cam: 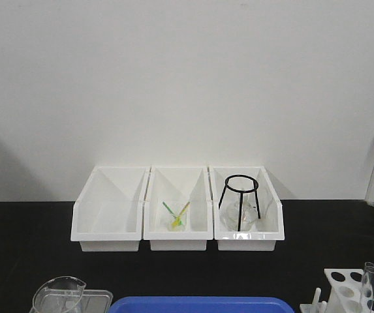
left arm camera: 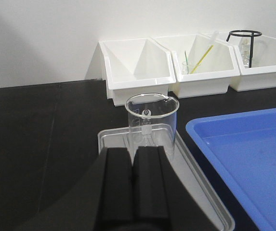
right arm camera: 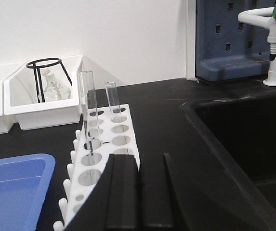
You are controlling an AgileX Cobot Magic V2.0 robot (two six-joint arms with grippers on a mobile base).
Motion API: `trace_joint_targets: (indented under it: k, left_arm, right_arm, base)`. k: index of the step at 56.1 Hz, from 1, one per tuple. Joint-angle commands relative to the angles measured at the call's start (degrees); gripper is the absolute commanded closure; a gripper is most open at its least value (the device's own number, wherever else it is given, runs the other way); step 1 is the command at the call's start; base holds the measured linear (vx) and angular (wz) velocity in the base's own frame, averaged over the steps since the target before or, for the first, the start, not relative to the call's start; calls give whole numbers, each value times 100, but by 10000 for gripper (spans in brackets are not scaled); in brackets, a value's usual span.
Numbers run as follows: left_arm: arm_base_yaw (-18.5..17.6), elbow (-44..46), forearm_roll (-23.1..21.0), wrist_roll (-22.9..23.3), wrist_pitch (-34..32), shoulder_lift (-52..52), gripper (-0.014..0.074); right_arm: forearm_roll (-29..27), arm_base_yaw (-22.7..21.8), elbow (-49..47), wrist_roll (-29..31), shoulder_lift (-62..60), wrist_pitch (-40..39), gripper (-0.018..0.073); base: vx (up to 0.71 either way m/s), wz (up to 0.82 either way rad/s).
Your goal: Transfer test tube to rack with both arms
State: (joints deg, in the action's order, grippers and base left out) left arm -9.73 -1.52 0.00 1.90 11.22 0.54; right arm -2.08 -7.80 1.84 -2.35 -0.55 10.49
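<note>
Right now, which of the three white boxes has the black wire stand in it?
The right-hand bin. It holds the black wire stand; the middle bin has green-yellow sticks, and the left bin looks empty.

White bins: three, seen in the front view — left (cam: 107,218), middle (cam: 177,215), right (cam: 249,218); all stood well beyond both pincers.
Test tubes: two, upright in the rack's holes ahead of the right pincer (right arm camera: 140,192) — taller one (right arm camera: 88,110) nearer it, shorter one (right arm camera: 112,100) behind.
Racks: one (right arm camera: 106,159), white, just in front of the right pincer.
Beakers: one (left arm camera: 152,122), clear, directly ahead of the left pincer (left arm camera: 133,187).
Blue trays: one (left arm camera: 253,159), right of the left pincer.
Grey trays: one (left arm camera: 200,187), under the beaker.
Black wire stands: one (cam: 240,195), in the right bin.
Pincers: two.
</note>
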Motion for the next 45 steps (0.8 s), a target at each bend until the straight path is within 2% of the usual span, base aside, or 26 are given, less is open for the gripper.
trace_joint_targets:
  k: [1,24,37,45]
  left_arm:
    - [17,118,0,41,-441,89,603]
    - [17,118,0,41,-441,89,603]
    - [17,118,0,41,-441,89,603]
    - [17,118,0,41,-441,89,603]
  right_arm:
    - [16,-15,82,39,-55,-514,570]
    - [16,4,82,39,-55,-514,570]
    - [21,885,82,39,-55,-514,570]
    - [21,945,82,39,-55,-514,570]
  base:
    - [0,0]
    - [0,0]
    - [0,0]
    - [0,0]
